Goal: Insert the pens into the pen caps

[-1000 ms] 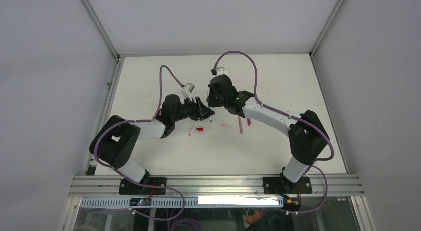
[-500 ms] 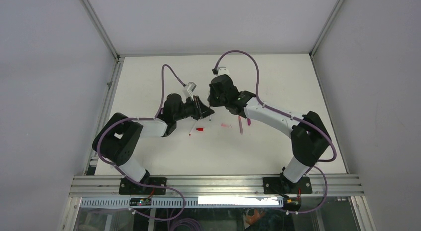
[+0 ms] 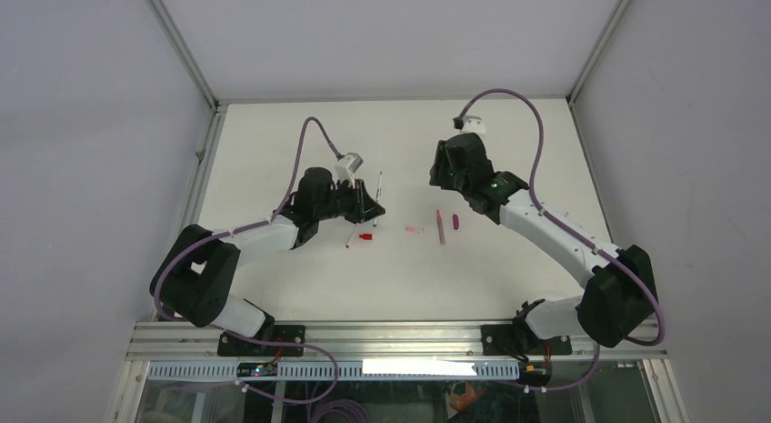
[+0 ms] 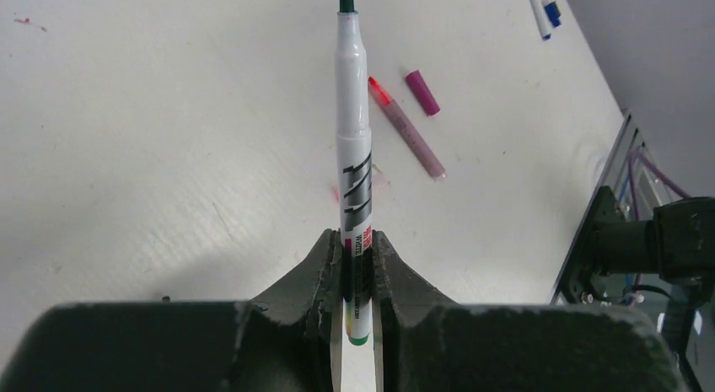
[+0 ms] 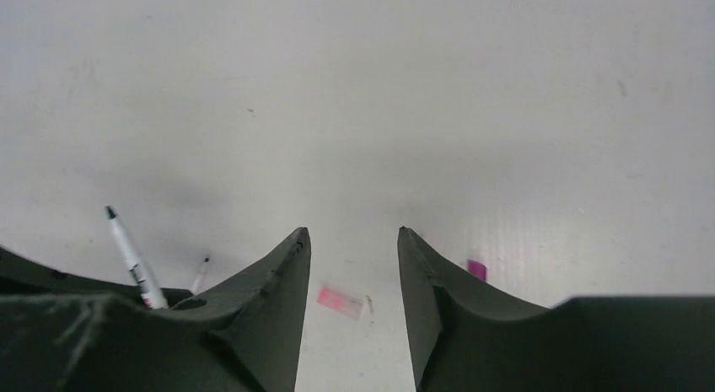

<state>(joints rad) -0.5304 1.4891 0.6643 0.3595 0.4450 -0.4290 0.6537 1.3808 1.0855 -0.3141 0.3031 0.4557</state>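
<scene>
Top external. White-barrelled marker pen with dark green tip [image 3: 377, 186]: clamped at its tail by left gripper [image 3: 372, 206], tip pointing away from the arm bases. Right gripper [image 3: 440, 179]: well right of that pen. Short red plastic cap [image 3: 365, 235]: on the white table [image 3: 273, 150], just nearer the bases than the pen. Pale pink smudge [image 3: 415, 230], magenta-barrelled pen [image 3: 440, 227], magenta cap [image 3: 455, 223]: farther right of it

Left wrist. Fingers [image 4: 325, 265] pinch only the pen's last stretch. Hazard: pushed into a cap, it could pivot or slide back through the jaws

Right wrist. Jaws parted, holding nothing; pink smudge lies right of the green-tipped pen, beneath the gap. Hazard: a tiny cap could skid or tip when pinched; no green cap seen, so a mismatch is possible
</scene>
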